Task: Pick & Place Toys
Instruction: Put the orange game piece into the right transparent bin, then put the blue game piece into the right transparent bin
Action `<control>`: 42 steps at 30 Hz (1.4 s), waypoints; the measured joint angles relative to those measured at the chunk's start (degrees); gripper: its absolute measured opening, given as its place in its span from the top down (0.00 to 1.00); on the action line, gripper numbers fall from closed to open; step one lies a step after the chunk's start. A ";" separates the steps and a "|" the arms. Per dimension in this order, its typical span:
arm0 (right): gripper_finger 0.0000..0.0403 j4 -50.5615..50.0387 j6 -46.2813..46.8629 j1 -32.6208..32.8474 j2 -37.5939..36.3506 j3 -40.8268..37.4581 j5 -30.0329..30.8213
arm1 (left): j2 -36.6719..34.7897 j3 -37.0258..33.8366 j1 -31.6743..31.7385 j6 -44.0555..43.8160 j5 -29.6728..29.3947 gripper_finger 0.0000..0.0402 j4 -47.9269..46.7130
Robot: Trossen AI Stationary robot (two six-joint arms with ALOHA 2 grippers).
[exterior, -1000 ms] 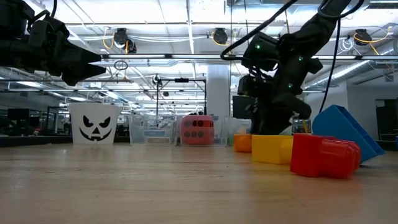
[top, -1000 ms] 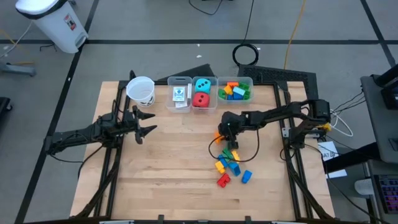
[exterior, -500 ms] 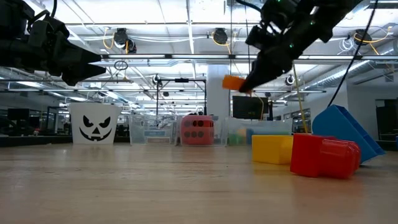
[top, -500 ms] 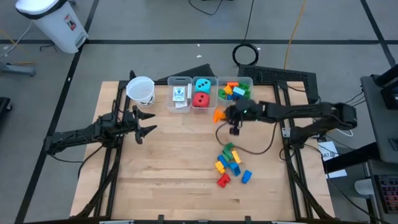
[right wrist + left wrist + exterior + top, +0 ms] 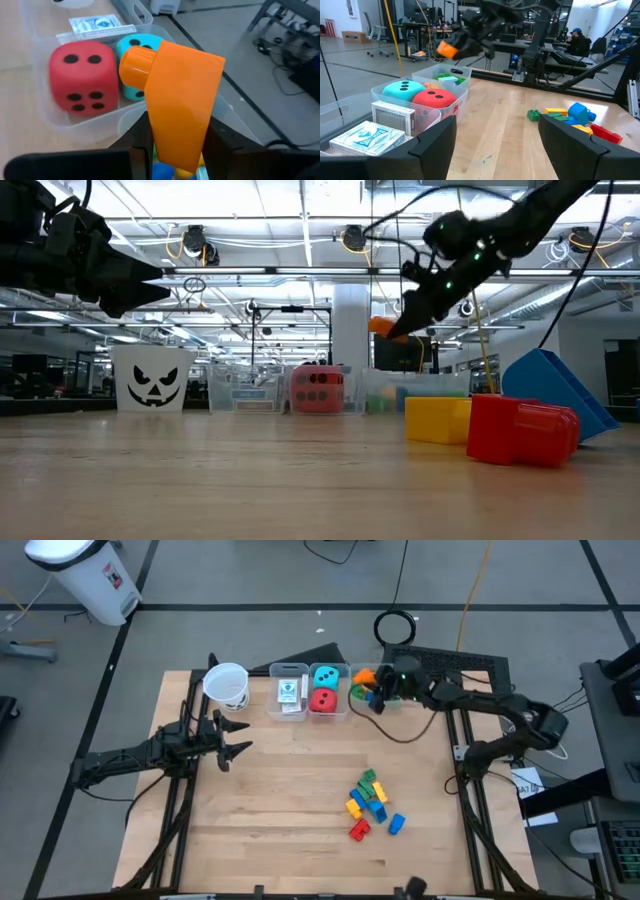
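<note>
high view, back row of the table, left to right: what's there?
White paper cup → clear plastic bin with white card packs → clear bin with the teal die and red die → clear bin of coloured bricks, with the right gripper holding an orange brick over it.

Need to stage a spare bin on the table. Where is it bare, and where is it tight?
Bare: the wide middle of the table, between the left gripper and the loose bricks, and the whole near edge. Crowded: the back edge, where the cup and three bins stand and the right gripper holds an orange brick over the brick bin.
</note>
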 joint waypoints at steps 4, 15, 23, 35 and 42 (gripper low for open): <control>0.78 5.95 0.94 -3.14 6.87 0.07 -3.45 | 0.00 0.00 0.00 0.00 0.00 0.29 0.00; 0.74 9.32 1.43 -5.56 15.30 0.07 -0.22 | 0.01 0.00 0.00 0.00 0.00 0.29 0.00; 0.62 10.59 1.46 -5.44 15.28 0.07 1.35 | 0.01 0.00 0.00 0.00 0.01 0.29 0.00; 0.27 -5.20 4.03 1.73 1.14 0.04 1.52 | 0.01 0.00 0.00 0.00 0.00 0.29 0.00; 0.24 -23.06 15.47 21.68 -15.07 0.04 1.44 | 0.00 0.00 0.00 0.00 0.00 0.29 0.00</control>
